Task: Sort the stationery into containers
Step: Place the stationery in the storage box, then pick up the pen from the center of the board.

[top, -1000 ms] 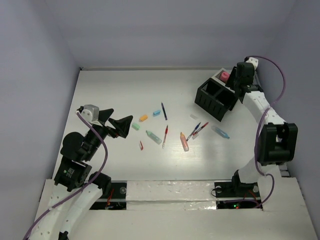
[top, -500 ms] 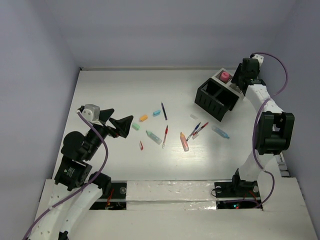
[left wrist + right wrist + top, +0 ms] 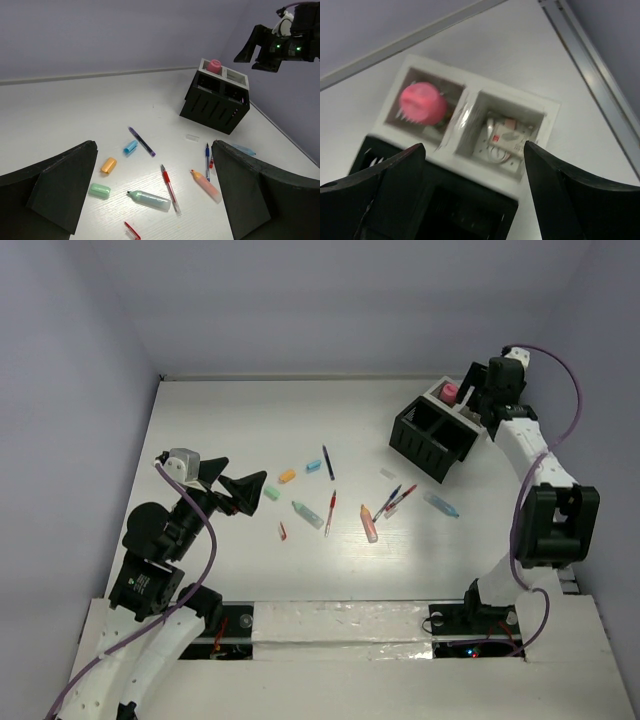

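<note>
Right gripper (image 3: 472, 155): jaws spread wide and empty, hovering over the organizer's white section (image 3: 540, 107), at 2 o'clock on the table (image 3: 220, 420).
Left gripper (image 3: 155, 167): fully spread and empty, raised at 8 o'clock, facing the loose items.
Organizer (image 3: 428, 438): black box joined to the white section, at 2 o'clock.
Pink-capped bottle (image 3: 422, 102): upright in one white compartment; the neighbouring one holds small blurred items.
Loose stationery: red pen (image 3: 170, 189), orange marker (image 3: 205, 184), teal marker (image 3: 147, 199) and short caps lie scattered mid-table.
</note>
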### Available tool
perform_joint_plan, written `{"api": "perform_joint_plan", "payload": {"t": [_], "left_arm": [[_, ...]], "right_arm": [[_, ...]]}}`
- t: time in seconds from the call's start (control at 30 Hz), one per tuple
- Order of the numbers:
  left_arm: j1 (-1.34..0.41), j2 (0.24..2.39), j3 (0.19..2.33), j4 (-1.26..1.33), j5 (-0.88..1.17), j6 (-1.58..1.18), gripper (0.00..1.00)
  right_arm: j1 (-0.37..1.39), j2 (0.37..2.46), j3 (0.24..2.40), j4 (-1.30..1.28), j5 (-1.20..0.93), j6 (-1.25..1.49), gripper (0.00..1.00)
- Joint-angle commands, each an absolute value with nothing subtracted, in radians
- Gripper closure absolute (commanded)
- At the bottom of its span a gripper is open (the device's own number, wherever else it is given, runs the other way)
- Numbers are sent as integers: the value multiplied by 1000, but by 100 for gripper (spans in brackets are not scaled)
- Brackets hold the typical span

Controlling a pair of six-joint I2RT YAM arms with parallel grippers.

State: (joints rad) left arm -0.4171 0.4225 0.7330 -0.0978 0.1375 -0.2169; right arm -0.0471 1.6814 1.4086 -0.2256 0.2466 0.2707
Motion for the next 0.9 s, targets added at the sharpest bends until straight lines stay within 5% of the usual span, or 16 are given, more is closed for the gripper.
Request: {"api": "perform_joint_plan", "payload": {"t": [0.0,0.2,0.47,0.87], "left_arm": [[-419,433,744,-58,144,-210,1],[-410,449,744,-60,147,-209,1],[-400,466,744,-63,130,-212,1],[-391,477,746,-63,135,-215,1]], "right_arm": [[44,1543,1356,-150,112,299,14],[362,1491,1246,-141,72,273,18],[586,1640,1327,-213,23,261,58],[644,1580,1168,-317,232,311,60]]}}
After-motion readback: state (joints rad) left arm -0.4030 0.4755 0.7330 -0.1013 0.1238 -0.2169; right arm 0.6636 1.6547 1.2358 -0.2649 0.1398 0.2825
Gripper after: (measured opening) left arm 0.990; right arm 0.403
